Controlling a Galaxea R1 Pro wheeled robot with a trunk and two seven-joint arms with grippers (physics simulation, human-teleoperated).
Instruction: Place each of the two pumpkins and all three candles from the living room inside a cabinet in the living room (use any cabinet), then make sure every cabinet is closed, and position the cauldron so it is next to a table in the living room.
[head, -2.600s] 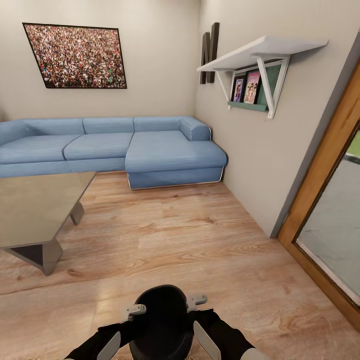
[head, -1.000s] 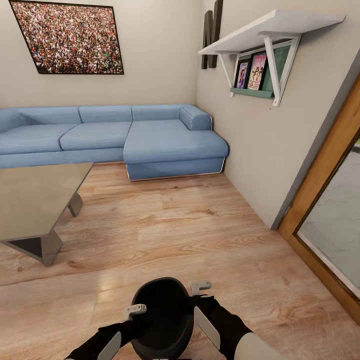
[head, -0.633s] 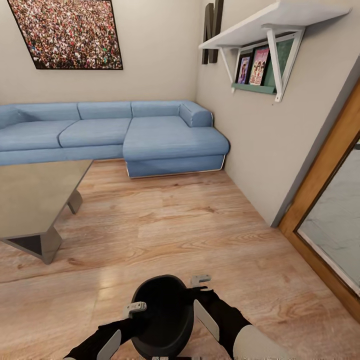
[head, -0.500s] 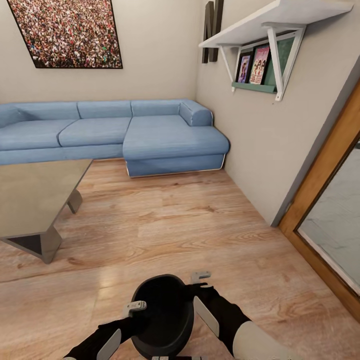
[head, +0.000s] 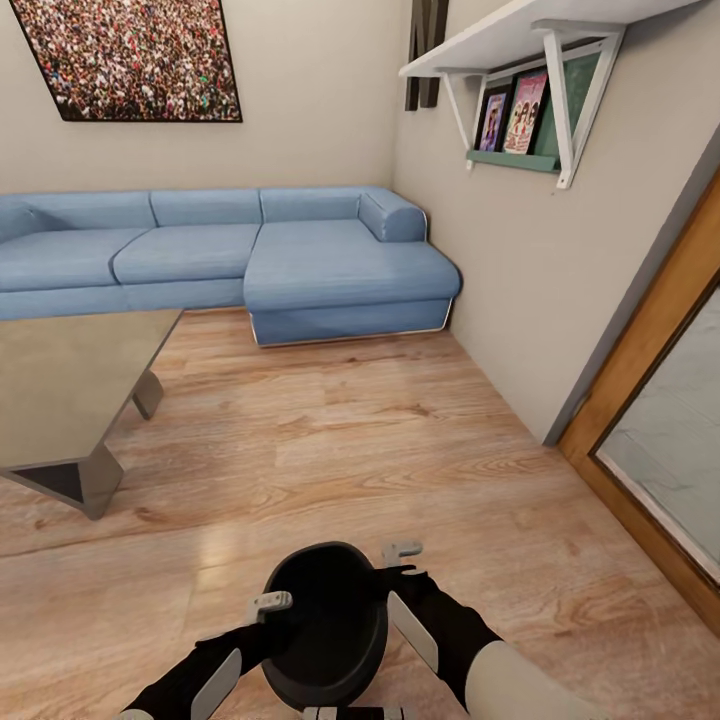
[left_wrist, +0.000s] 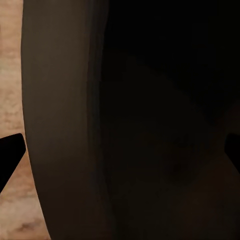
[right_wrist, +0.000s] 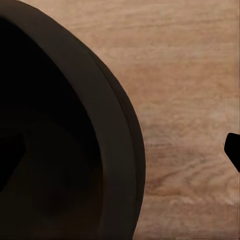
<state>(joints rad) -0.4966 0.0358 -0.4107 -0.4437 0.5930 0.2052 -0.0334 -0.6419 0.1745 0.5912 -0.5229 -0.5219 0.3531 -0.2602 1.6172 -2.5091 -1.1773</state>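
The cauldron (head: 325, 625) is a round, matte black pot with a wide dark mouth, low over the wood floor (head: 400, 450) between the left gripper (head: 268, 603) and right gripper (head: 397, 560), each open at its rim. The head view also takes in the grey table (head: 70, 380) well off to the left; the right wrist view shows the rim's thick edge up close.

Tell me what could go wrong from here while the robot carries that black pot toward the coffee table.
The cauldron is between the open left gripper and open right gripper at opposite sides of its rim; if either arm drifts outward, the pot could slip to the wood floor.

The table has a sharp overhanging corner and slanted legs. Turning left toward it, the left arm or pot might clip that edge.
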